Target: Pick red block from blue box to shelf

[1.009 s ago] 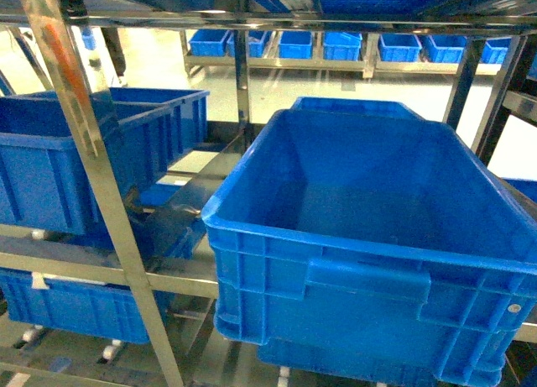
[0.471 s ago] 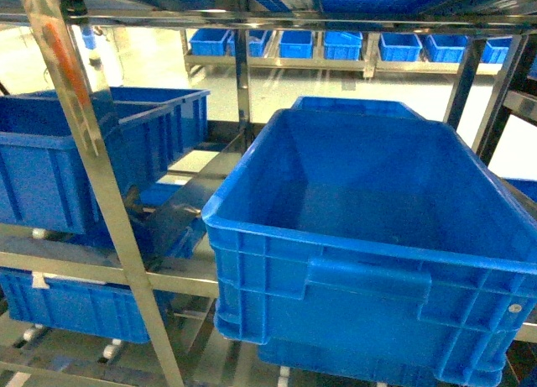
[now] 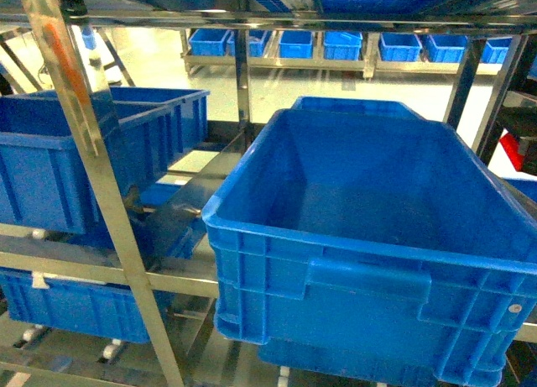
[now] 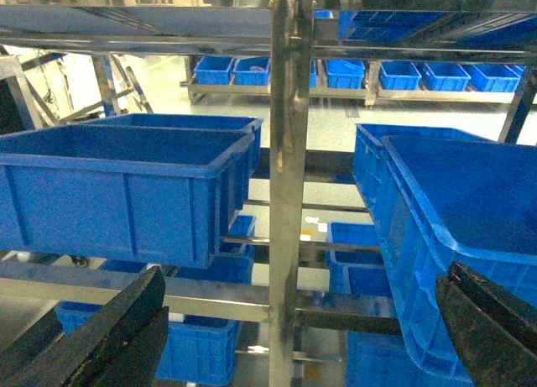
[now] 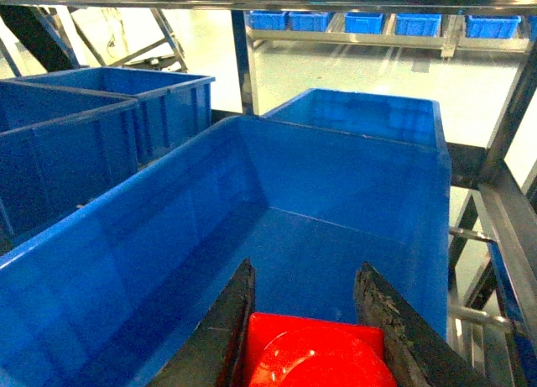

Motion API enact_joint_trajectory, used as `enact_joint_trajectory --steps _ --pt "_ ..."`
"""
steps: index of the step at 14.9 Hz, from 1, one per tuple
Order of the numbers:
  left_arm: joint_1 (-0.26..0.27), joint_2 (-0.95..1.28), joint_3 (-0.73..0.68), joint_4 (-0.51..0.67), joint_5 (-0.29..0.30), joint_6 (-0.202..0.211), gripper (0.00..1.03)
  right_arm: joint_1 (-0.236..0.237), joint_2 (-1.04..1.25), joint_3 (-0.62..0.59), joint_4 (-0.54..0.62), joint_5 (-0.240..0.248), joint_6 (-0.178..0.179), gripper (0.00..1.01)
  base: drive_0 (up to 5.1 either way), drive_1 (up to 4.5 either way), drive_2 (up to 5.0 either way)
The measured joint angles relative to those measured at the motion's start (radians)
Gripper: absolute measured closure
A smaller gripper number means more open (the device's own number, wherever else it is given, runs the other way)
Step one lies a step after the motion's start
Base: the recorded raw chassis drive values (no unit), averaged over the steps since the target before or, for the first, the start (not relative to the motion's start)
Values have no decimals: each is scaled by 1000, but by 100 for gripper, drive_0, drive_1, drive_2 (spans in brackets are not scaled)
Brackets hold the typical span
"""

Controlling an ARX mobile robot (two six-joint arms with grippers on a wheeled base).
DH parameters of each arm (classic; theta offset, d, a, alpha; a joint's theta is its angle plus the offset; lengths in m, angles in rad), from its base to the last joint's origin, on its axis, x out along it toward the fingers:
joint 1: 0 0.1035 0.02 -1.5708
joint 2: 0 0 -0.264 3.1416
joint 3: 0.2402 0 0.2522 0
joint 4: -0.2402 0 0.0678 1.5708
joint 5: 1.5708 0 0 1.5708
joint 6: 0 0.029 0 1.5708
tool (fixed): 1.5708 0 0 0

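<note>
Warehouse racking all round, blue crate [image 5: 336,236] beyond right fingers [image 5: 306,320]. Red block [image 5: 315,358] clamped between them, carry step. Left fingers [image 4: 285,337] spread wide, empty. Next: find bare shelf [image 3: 180,274] tier, lower block.

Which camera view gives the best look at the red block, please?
The right wrist-mounted view: the red block sits large between the right gripper fingers, stud visible, above the big blue crate. The head view shows only a red patch at its right edge, too small to identify. The left wrist-mounted view shows none of it.
</note>
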State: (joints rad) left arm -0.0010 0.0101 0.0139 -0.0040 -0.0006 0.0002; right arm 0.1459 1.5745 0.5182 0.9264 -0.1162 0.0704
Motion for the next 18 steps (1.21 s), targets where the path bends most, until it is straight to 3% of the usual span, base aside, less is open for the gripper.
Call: enact_joint_trajectory --steps 10,15,18 --pt "0 0 0 0 0 0 5 11 172 148 -6 3 22 72 0 0 0" --pt "0 0 0 0 0 0 5 -77 321 251 -11 -8 49 72 0 0 0" --pt "0 0 0 0 0 0 5 -50 319 253 -5 -27 87 72 0 0 0"
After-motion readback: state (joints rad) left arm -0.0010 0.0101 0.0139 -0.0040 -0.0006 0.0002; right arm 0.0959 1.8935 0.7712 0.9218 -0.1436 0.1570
